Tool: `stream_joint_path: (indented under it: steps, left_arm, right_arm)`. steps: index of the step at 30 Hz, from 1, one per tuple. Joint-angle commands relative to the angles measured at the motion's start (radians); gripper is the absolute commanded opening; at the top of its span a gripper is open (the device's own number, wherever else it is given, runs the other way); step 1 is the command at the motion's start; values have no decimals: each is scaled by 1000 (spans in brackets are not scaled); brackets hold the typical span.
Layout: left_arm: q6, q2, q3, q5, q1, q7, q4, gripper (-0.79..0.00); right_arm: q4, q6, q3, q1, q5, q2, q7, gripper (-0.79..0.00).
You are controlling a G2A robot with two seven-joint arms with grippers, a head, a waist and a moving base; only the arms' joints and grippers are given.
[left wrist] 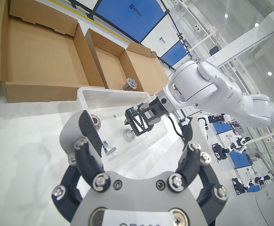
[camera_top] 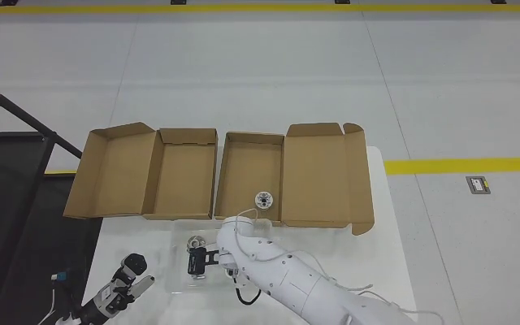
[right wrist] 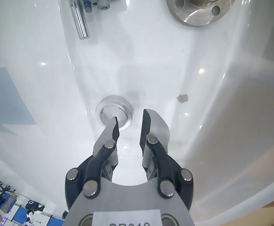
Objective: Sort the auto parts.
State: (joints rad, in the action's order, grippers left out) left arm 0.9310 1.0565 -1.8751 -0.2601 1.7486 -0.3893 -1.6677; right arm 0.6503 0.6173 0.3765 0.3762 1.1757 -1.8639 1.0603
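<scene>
A white plastic tray [camera_top: 175,280] near the table's front holds loose metal parts. My right gripper [right wrist: 130,123] is open low inside it, one fingertip over the hole of a small silver ring [right wrist: 111,100] and the other outside the ring's wall. From the left wrist view the same gripper [left wrist: 139,124] hangs just above that ring [left wrist: 129,135]. A round flange with bolt holes [right wrist: 199,12] and a bracket with a steel pin [right wrist: 80,21] lie farther along the tray. My left gripper [left wrist: 138,116] is open with nothing in it, above the table left of the tray [left wrist: 85,96].
Two open cardboard boxes stand behind the tray. The left box [camera_top: 183,175] looks bare inside. The right box [camera_top: 252,175] holds one toothed metal part [camera_top: 262,198]. Both lids lie flat outward. A black rack borders the table's left side.
</scene>
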Motion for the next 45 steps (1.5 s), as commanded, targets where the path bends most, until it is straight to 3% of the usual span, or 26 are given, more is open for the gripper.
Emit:
stream_joint_path:
  steps: [1, 14, 22, 24, 27, 29, 34, 41, 45]
  left_arm:
    - [0, 0, 0, 0, 0, 0, 0, 0]
    - [0, 0, 0, 0, 0, 0, 0, 0]
    - [0, 0, 0, 0, 0, 0, 0, 0]
    - [0, 0, 0, 0, 0, 0, 0, 0]
    - [0, 0, 0, 0, 0, 0, 0, 0]
    - [0, 0, 0, 0, 0, 0, 0, 0]
    - [0, 0, 0, 0, 0, 0, 0, 0]
    - [0, 0, 0, 0, 0, 0, 0, 0]
    - [0, 0, 0, 0, 0, 0, 0, 0]
  right_arm:
    - [-23, 1, -3, -5, 0, -9, -9, -505]
    - [-177, -1, -15, -42, -15, -81, -29, -502]
    - [-258, 30, -17, -61, -19, -114, -68, -548]
    - [-273, 38, -18, -65, -17, -121, -79, -603]
    - [-295, 47, -19, -71, -13, -131, -95, -773]
    - [-309, 52, -19, -75, -13, -136, -104, -785]
    - [-319, 68, -19, -87, -11, -139, -139, -785]
    - [-251, 63, -21, -127, 60, -124, -305, -785]
    - [-162, -7, 0, -147, 99, -101, -351, -785]
